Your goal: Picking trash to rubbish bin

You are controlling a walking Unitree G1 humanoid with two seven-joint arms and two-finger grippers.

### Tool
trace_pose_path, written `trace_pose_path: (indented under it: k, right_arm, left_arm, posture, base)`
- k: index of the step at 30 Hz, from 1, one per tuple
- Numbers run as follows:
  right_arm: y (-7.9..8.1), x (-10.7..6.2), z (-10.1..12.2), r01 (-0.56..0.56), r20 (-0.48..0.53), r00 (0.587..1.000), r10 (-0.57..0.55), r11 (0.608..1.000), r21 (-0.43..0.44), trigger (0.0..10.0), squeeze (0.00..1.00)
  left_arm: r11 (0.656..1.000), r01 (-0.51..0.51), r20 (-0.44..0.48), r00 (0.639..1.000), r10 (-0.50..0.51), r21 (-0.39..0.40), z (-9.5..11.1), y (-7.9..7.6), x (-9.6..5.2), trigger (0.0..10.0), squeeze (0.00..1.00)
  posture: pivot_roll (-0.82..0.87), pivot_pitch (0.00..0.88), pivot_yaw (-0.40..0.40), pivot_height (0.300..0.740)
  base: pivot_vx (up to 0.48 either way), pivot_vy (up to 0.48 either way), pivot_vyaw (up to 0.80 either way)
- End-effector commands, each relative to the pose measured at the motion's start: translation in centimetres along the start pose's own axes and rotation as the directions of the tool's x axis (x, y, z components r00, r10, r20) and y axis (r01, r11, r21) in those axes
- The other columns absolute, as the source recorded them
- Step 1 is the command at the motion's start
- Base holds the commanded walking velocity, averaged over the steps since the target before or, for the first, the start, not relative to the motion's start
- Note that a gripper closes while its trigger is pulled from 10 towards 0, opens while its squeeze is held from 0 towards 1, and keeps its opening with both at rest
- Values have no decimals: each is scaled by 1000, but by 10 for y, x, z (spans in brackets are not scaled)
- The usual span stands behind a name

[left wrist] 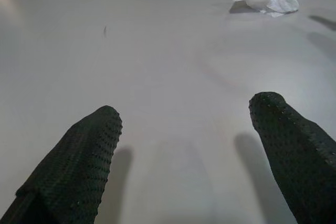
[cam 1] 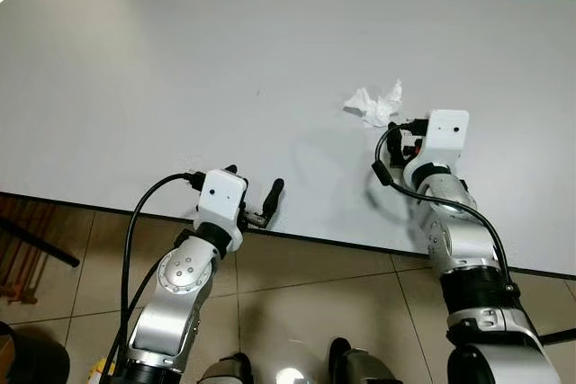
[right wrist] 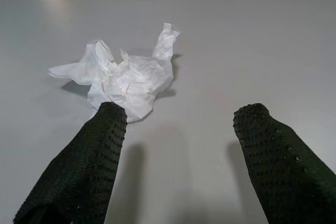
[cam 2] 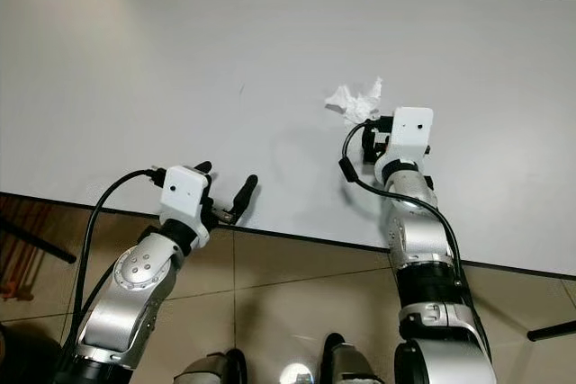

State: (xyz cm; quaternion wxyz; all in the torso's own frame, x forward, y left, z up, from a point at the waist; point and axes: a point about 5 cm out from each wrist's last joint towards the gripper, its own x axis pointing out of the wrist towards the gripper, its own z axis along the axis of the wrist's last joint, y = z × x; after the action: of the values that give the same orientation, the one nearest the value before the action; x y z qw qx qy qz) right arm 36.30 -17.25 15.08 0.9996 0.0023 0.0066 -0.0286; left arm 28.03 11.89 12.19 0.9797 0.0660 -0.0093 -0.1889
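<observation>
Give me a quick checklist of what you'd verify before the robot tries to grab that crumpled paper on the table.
1. Right gripper open: ok.
2. Crumpled tissue centred between its fingers: not ok, it sits off toward one finger.
3. Tissue lying free on the white table, nothing on it: ok.
4. Left gripper out of the way at the table's near edge: ok.
5. Rubbish bin located: cannot tell.

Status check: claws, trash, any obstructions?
Right claw open, just short of the crumpled white tissue, lined up off-centre. Left claw open, idle near the white table edge. Nothing in the way.
</observation>
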Motion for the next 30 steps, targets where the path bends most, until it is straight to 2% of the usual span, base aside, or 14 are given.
trace_pose_path:
  k: [1, 18, 30]
  right_arm:
    - [4, 3, 5, -22, 17, 1000, 21, 1000, 21, 10000, 0]
    - [13, 19, 23, -58, 79, 995, 55, 997, 44, 10000, 0]
    - [21, 33, 30, -93, 73, 993, 88, 994, 60, 10000, 0]
  left_arm:
    - [1000, -9, -12, 1000, 9, 10, 0, 3, -4, 10000, 0]
    - [1000, -21, -29, 999, 22, 15, 2, 4, -10, 10000, 0]
    - [999, -45, -57, 997, 46, 26, -1, 9, -25, 10000, 0]
  posture:
    - [95, 234, 52, 740]
    - [113, 246, 47, 740]
    - [168, 280, 38, 740]
  base:
    - [0, 0, 0]
    - [0, 0, 0]
    - [0, 0, 0]
